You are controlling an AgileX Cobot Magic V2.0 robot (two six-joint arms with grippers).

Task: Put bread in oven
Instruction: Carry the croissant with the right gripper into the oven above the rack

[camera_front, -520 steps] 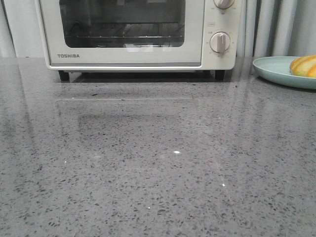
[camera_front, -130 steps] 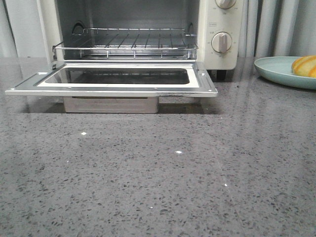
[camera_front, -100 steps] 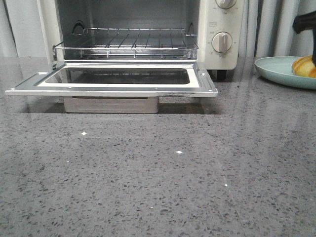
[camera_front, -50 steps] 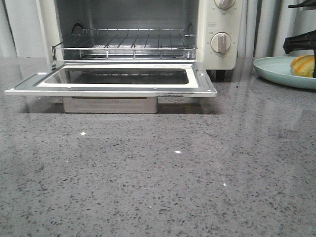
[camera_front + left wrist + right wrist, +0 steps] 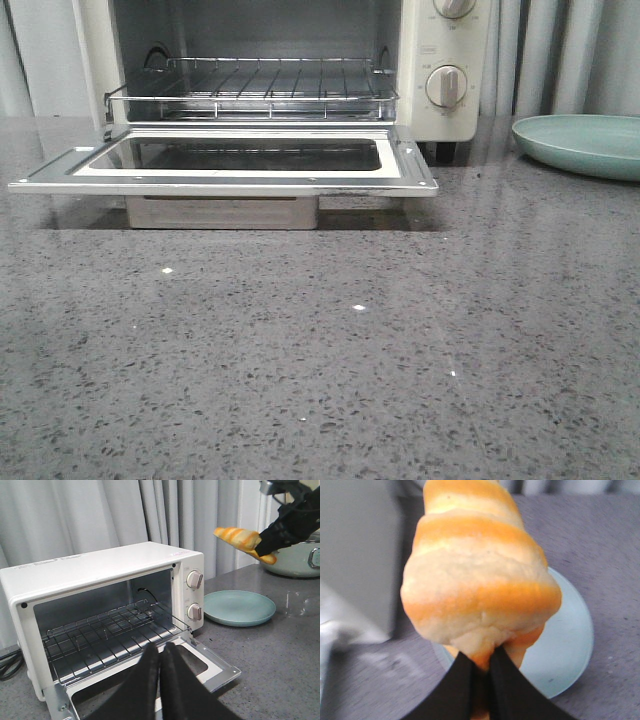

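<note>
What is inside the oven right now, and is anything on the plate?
Inside the oven only the bare wire rack shows. The plate is empty; the bread hangs above it in the right gripper. The oven's far corners are shadowed.

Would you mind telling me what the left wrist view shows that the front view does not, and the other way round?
Only the left wrist view shows the bread held in the air by the right gripper above the plate, the left gripper with its fingers together, and a pale green pot behind. Only the front view shows the wide bare stretch of grey countertop in front of the oven. Both show the oven with its door dropped open, the bare wire rack and the plate with nothing on it.
</note>
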